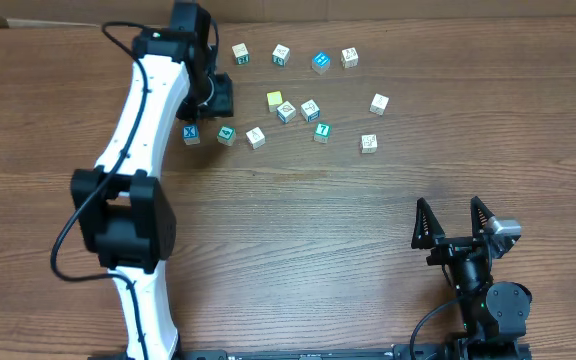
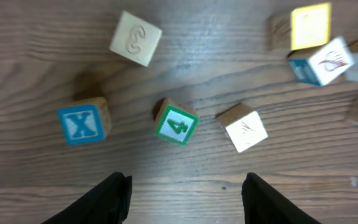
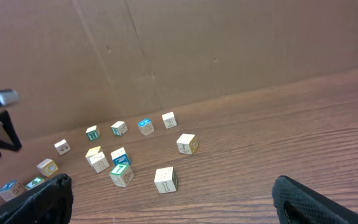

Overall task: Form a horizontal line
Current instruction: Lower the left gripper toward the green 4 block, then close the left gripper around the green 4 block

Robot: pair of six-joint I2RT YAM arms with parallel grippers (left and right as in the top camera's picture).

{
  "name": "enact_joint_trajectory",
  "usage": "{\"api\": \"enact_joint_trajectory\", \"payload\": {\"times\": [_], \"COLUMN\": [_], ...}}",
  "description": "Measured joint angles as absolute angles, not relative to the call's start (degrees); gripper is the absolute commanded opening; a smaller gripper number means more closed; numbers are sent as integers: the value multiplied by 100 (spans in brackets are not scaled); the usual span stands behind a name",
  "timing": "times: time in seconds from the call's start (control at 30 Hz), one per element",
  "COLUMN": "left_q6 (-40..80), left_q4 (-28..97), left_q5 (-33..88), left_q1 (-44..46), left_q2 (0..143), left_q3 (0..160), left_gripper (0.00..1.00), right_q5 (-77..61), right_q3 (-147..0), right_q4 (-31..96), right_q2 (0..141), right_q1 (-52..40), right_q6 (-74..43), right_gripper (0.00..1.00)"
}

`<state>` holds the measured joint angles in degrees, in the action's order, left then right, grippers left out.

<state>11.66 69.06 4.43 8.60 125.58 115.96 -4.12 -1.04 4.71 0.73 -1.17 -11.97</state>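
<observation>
On your bench (image 1: 298,210), the left end effector (image 2: 185,186) hangs released and empty just short of the green cube marked 4 (image 2: 176,121); the right end effector (image 1: 453,222) stands spread, well apart. Your horizontal line (image 1: 256,137) is barely begun, by the look of it: the green cube and the white cube (image 2: 244,127) lie near each other, with the cube marked 7 (image 1: 321,131) apart to their right.

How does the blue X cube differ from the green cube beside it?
The blue X cube shows a white X on blue; the green cube a green mark, perhaps 4, on white. The blue X cube sits nearly square to the view; the green cube is clearly turned. Both are small wooden cubes.
</observation>
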Motion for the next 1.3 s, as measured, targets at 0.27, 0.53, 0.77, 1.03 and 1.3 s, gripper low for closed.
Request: {"api": "enact_joint_trajectory", "payload": {"times": [0.27, 0.53, 0.77, 1.03, 1.3], "left_q6": [1013, 683, 427, 403, 401], "left_q4": [6908, 6753, 6657, 6353, 6143], "left_q5": [379, 204, 169, 143, 143], "left_q1": [882, 882, 882, 932, 1015], "left_q2": [13135, 13338, 13340, 13340, 13343], "left_q3": [11585, 11583, 11581, 11288, 11135], "left_gripper": [55, 56, 57, 57, 51], "right_q5": [-410, -410, -410, -412, -412], "right_q3": [-104, -104, -104, -104, -104], "right_q4": [473, 469, 473, 469, 469], "right_q2": [73, 73, 73, 73, 73], "right_q1": [-117, -117, -117, -117, -117], "right_q6": [-1199, -1197, -1197, -1199, -1197], "right_gripper": [100, 100, 100, 100, 100]}}
